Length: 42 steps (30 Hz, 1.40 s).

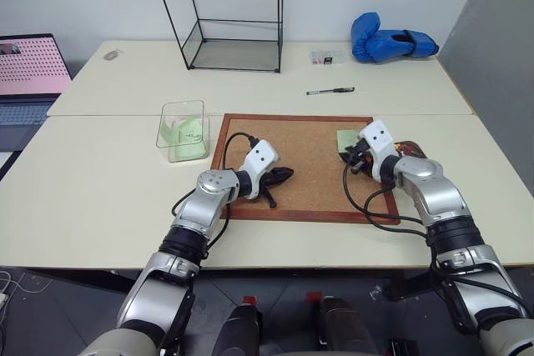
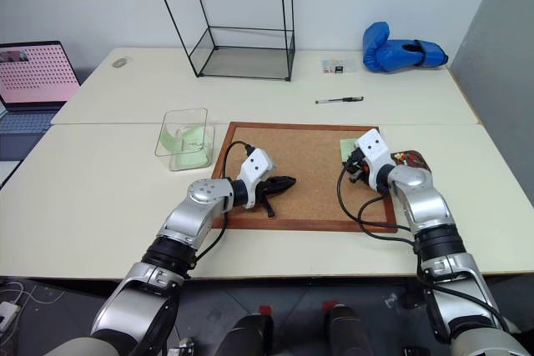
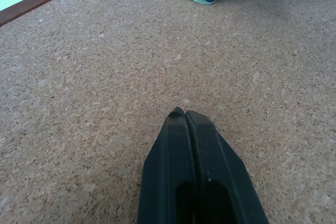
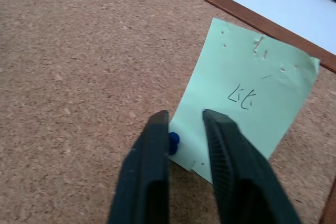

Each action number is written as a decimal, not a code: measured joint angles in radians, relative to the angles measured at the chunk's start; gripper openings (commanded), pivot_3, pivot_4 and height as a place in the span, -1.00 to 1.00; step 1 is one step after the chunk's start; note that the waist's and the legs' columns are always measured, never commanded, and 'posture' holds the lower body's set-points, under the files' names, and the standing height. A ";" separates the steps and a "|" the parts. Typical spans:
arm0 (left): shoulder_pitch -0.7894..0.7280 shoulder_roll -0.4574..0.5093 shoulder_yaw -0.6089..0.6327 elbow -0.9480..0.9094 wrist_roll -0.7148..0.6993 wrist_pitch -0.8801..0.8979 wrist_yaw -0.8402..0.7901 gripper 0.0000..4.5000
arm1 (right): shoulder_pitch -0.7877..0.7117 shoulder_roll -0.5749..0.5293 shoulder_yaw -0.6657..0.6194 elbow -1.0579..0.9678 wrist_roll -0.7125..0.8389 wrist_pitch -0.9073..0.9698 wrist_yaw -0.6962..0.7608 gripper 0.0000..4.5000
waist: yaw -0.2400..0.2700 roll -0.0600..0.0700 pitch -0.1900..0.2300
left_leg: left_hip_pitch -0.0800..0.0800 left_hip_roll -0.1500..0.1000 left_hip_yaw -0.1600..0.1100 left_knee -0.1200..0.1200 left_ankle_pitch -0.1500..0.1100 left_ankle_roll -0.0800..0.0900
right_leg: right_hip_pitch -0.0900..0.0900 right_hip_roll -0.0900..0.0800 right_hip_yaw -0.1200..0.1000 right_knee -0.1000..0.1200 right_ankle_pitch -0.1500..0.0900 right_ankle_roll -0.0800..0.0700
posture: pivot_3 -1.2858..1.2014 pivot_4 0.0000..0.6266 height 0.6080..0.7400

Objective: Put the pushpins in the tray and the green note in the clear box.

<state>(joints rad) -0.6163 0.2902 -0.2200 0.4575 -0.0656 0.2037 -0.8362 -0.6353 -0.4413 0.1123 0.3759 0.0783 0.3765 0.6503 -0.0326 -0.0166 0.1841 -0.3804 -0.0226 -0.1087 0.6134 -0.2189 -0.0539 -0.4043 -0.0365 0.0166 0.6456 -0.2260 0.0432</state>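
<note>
Item 1. Left gripper (image 3: 185, 114): fingers pressed together on nothing, parked low over the bare corkboard (image 1: 309, 156), apparently idle, clear of the other arm's work.

Item 2. Right gripper (image 4: 185, 121): fingers narrowed to a small gap. A blue pushpin (image 4: 173, 140) lies against the inner face of one finger; whether it is pinched, I cannot tell. Seemingly positioned to pull it.

Item 3. Green note (image 4: 247, 98): under and just beyond these fingertips, pinned by that pushpin at its near corner.

Item 4. Tray (image 2: 412, 158): just beside the right gripper, off the board.

Item 5. Clear box (image 1: 183, 129): well apart, beyond the left gripper.
</note>
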 measured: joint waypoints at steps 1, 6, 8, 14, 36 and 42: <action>0.000 0.000 0.000 0.000 0.000 0.000 0.000 -1.00 | 0.000 0.000 0.001 -0.001 0.000 0.000 0.003 -0.92 | 0.000 0.000 0.000 | 0.000 0.000 0.000 0.000 0.000 0.000 | 0.000 0.000 0.000 0.000 0.000 0.000 | 0.03 -0.52 1.00; 0.003 0.000 -0.001 -0.006 0.000 0.000 0.001 -1.00 | 0.009 -0.003 0.006 -0.016 -0.001 0.001 0.005 -0.99 | 0.000 0.000 0.000 | 0.000 0.000 0.000 0.000 0.000 0.000 | 0.000 0.000 0.000 0.000 0.000 0.000 | 0.03 -0.52 1.00; 0.003 0.000 -0.003 -0.007 0.000 0.000 0.002 -1.00 | 0.015 -0.007 0.006 -0.025 0.000 0.002 0.005 -0.99 | 0.000 0.000 0.000 | 0.000 0.000 0.000 0.000 0.000 0.000 | 0.000 0.000 0.000 0.000 0.000 0.000 | 0.03 -0.52 1.00; 0.004 -0.001 -0.008 -0.012 0.000 0.000 0.002 -1.00 | 0.032 -0.009 -0.009 -0.056 0.019 0.025 0.004 -0.99 | 0.001 0.000 0.000 | -0.001 0.000 0.000 0.000 0.000 0.000 | 0.000 0.000 0.000 -0.001 0.000 0.000 | 0.03 -0.52 1.00; 0.006 -0.013 0.014 -0.010 -0.015 0.002 0.016 -1.00 | 0.062 -0.064 -0.051 -0.282 0.100 0.158 0.068 -0.99 | 0.001 0.000 0.000 | -0.001 0.000 0.000 0.000 0.000 0.000 | 0.000 0.000 0.000 0.000 0.000 0.000 | 0.03 -0.52 1.00; 0.009 -0.030 0.075 -0.041 -0.099 0.090 -0.007 -0.61 | 0.071 -0.109 0.002 -0.325 0.052 0.100 0.101 -1.00 | 0.000 -0.001 0.001 | -0.003 0.000 -0.001 0.000 0.000 0.000 | -0.002 0.000 -0.001 -0.001 0.000 0.000 | 0.03 -0.52 1.00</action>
<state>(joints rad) -0.6076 0.2605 -0.1446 0.4164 -0.1650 0.2937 -0.8428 -0.5646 -0.5500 0.1140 0.0508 0.1306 0.4766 0.7516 -0.0324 -0.0176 0.1852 -0.3835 -0.0222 -0.1094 0.6132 -0.2189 -0.0539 -0.4068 -0.0364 0.0157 0.6450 -0.2261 0.0431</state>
